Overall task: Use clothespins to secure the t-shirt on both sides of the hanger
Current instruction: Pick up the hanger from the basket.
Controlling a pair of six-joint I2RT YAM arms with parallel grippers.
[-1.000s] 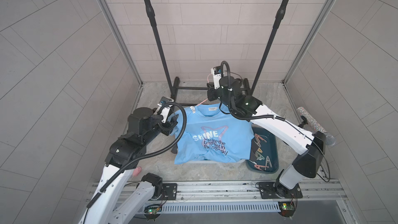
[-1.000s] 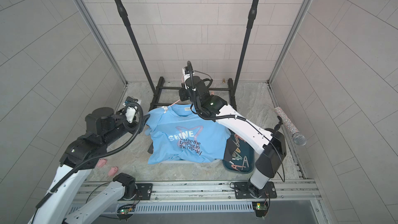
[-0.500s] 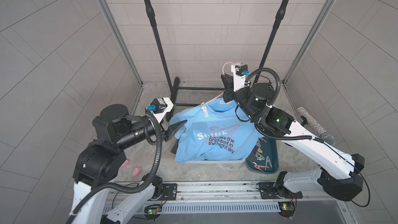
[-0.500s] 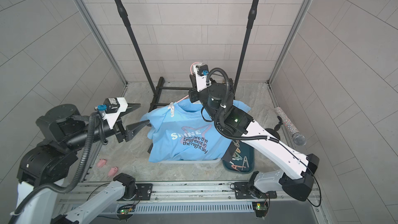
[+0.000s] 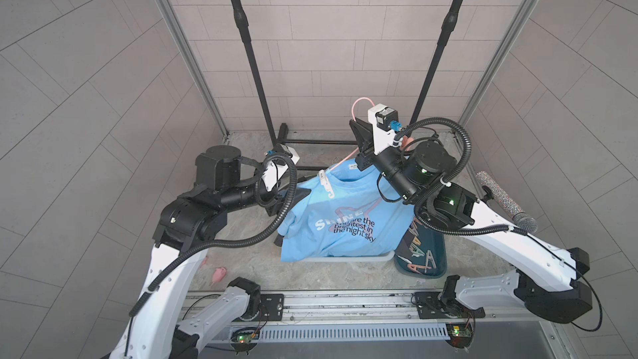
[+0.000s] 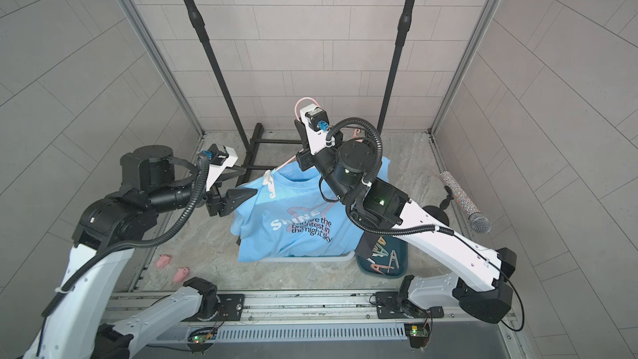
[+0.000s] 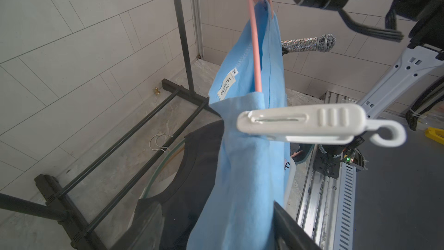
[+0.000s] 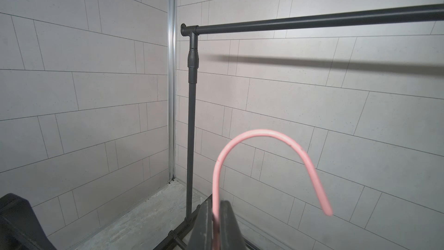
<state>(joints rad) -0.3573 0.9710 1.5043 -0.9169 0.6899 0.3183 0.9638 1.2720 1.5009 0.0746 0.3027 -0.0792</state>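
Our right hand (image 8: 217, 210) is clamped tight on the neck of the pink hanger (image 8: 262, 138). The hanger's hook curls free in front of the tiled wall, well below the top bar of the black rack (image 8: 312, 21).

Our left hand (image 6: 253, 180) stands apart and grips nothing, with a finger on either side of the blue t-shirt (image 5: 345, 229) at its sleeve edge. Just beyond it, a white clothespin (image 7: 300, 123) pinches the shoulder cloth over the hanger arm. The other shoulder is hidden behind our right arm.

The shirt's hem drapes onto the rim of a pale basin (image 5: 386, 256). Beside the basin, the remaining clothespins (image 5: 419, 253) lie in a teal tray (image 5: 444, 260). A glittery microphone (image 5: 504, 202) stands near the side wall. The worktop (image 6: 293, 278) is open in front of the basin, and two small pink pieces (image 6: 162, 261) lie by our left arm.

The chest print reads "SHINE", then "You are the brightest in the night sky". The neck label (image 7: 225, 88) shows "STUDIO", with an "M" tab beside it. We cannot read its larger line with certainty.
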